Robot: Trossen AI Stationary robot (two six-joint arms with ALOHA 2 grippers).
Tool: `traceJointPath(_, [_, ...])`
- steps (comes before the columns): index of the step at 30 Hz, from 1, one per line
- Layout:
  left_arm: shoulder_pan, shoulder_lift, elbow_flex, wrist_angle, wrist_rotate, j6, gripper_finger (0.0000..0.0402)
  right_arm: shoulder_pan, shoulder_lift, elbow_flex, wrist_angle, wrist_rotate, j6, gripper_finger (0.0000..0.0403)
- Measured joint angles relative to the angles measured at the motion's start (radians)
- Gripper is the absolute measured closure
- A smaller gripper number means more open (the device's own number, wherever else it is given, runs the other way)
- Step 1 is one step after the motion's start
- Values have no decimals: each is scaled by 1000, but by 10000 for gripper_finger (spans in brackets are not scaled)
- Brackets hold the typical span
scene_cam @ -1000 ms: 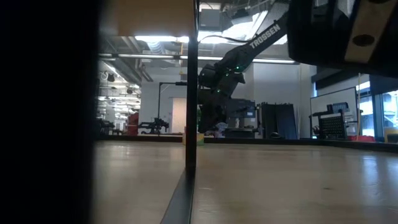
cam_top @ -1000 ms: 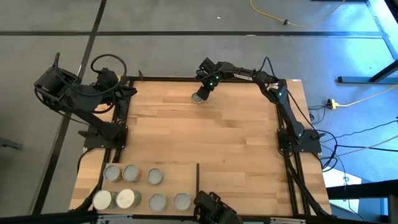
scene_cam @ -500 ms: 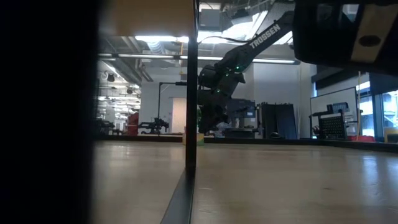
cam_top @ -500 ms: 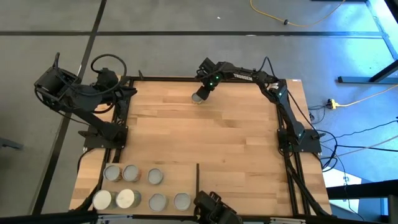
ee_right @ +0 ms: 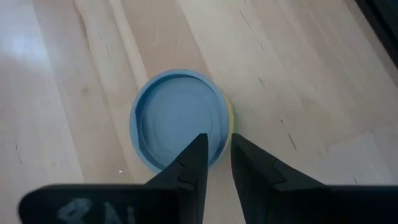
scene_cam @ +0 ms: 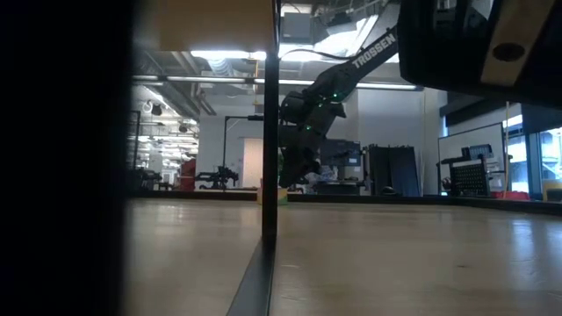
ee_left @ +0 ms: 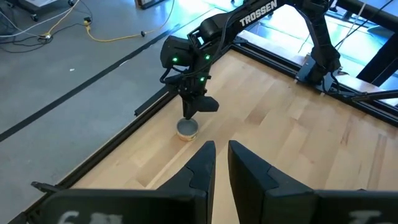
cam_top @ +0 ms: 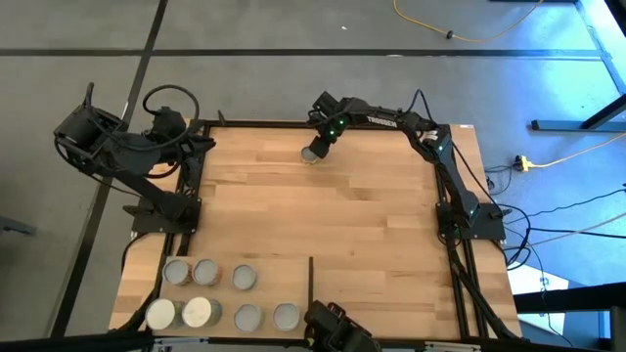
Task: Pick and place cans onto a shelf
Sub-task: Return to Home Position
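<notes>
One small round can (ee_right: pixel 177 121) with a grey-blue top stands upright on the planked tabletop near its far edge, also seen in the left wrist view (ee_left: pixel 187 128). My right gripper (ee_right: pixel 216 146) hangs right over the can's rim, pointing steeply down, its fingers a narrow gap apart. Several more cans (cam_top: pixel 205 273) stand on the pale shelf (cam_top: pixel 274 272) at the table's near left; its thin black upright edge (cam_top: pixel 311 278) is on the right. My left gripper (ee_left: pixel 221 149) is raised beyond the table's left edge, fingers slightly apart and holding nothing. My right gripper comes at the can from above, its fingertips (ee_right: pixel 196 149) over the top near the rim (ee_right: pixel 225 112). Whether they touch the can I cannot tell. The can rests on the tabletop.
The black frame rails (cam_top: pixel 445 186) and cable bundles run along the table's right and far edges. A dark camera mount (cam_top: pixel 333 328) sits at the near edge. The wide middle of the tabletop (cam_top: pixel 333 215) carries nothing.
</notes>
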Motion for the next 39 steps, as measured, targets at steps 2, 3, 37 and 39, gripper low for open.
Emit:
traceJointPath(2, [0,0,0,0,0,0,365,0,0,0,0,-4,0,331])
traceJointPath(3, [0,0,0,0,0,0,365,1,0,0,0,-4,0,331])
traceJointPath(37, [0,0,0,0,0,0,365,8,0,0,-5,81,17,342])
traceJointPath(39, [0,0,0,0,0,0,365,8,0,0,-6,81,1,352])
